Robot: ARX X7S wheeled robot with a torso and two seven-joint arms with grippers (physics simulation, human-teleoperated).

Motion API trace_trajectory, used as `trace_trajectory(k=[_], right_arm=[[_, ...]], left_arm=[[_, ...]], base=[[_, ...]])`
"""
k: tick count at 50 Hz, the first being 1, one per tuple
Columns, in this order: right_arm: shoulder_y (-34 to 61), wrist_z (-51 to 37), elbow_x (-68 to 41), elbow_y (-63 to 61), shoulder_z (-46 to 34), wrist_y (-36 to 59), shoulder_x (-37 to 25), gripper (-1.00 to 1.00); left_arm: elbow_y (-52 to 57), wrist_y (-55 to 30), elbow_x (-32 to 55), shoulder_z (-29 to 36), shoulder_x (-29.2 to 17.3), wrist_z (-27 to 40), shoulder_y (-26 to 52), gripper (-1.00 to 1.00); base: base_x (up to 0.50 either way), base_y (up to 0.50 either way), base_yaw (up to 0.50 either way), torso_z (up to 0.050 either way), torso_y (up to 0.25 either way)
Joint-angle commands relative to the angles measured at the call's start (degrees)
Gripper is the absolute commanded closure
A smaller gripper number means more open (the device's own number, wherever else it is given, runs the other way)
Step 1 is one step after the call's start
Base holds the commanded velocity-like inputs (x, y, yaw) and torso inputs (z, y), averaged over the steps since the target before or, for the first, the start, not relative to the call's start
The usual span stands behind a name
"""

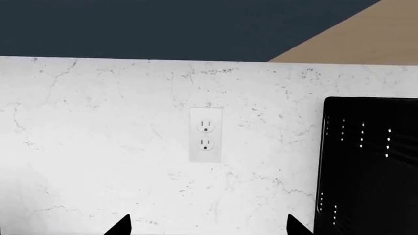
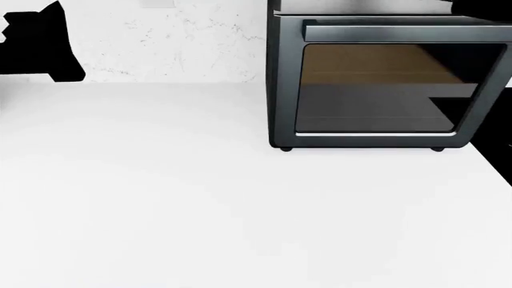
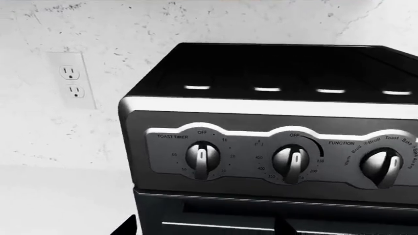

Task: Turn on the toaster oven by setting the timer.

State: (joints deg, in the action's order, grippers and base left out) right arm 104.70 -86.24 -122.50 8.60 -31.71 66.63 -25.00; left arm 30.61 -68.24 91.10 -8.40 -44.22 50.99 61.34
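Observation:
The toaster oven (image 2: pixel 376 90) stands at the back right of the white counter, with its dark glass door and bar handle (image 2: pixel 392 22) facing me. The right wrist view shows its control panel (image 3: pixel 281 156): the toast timer knob (image 3: pixel 202 159) points to OFF, with a temperature knob (image 3: pixel 292 161) and a function knob (image 3: pixel 382 166) beside it. My right gripper (image 3: pixel 205 229) is open and empty, in front of the oven and just below the timer knob. My left gripper (image 1: pixel 207 227) is open and empty, facing the wall left of the oven's side (image 1: pixel 369 166). It shows as a black shape (image 2: pixel 40 45) in the head view.
A white marble backsplash (image 1: pixel 98 137) with a wall outlet (image 1: pixel 205 134) runs behind the counter (image 2: pixel 200 198). The outlet also shows in the right wrist view (image 3: pixel 72 81). The counter's right edge (image 2: pixel 492 165) lies just beside the oven.

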Motion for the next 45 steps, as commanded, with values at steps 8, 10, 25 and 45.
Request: trace_trajectory(k=[8,10,25,45], right_arm=[[2.7,-1.7,-6.0,3.9,-5.8,-2.7,0.8,-1.0],[3.0,-1.7,-6.4,4.4,-6.4,-3.0,0.9,-1.0],[5.6,1.9,-5.0,9.3,-9.5,-2.6,2.1,-1.0],[6.8,6.0,1.5,14.4,-12.8,-2.4,3.7,-1.0]], left_arm=[[0.0,0.7,0.5,0.2,-0.4,0.4,-0.2,-1.0],[0.0,0.7,0.2,0.4,-0.3,0.2,-0.1,-1.0],[0.6,1.3,1.7,-0.2,-1.1,1.1,-1.0,-1.0],[0.1,1.9,0.5,0.7,-1.0,0.3,-0.7,-1.0]], base=[[0.0,0.0,0.0,0.0,0.0],[0.0,0.0,0.0,0.0,0.0],[0.0,0.0,0.0,0.0,0.0],[0.0,0.0,0.0,0.0,0.0]])
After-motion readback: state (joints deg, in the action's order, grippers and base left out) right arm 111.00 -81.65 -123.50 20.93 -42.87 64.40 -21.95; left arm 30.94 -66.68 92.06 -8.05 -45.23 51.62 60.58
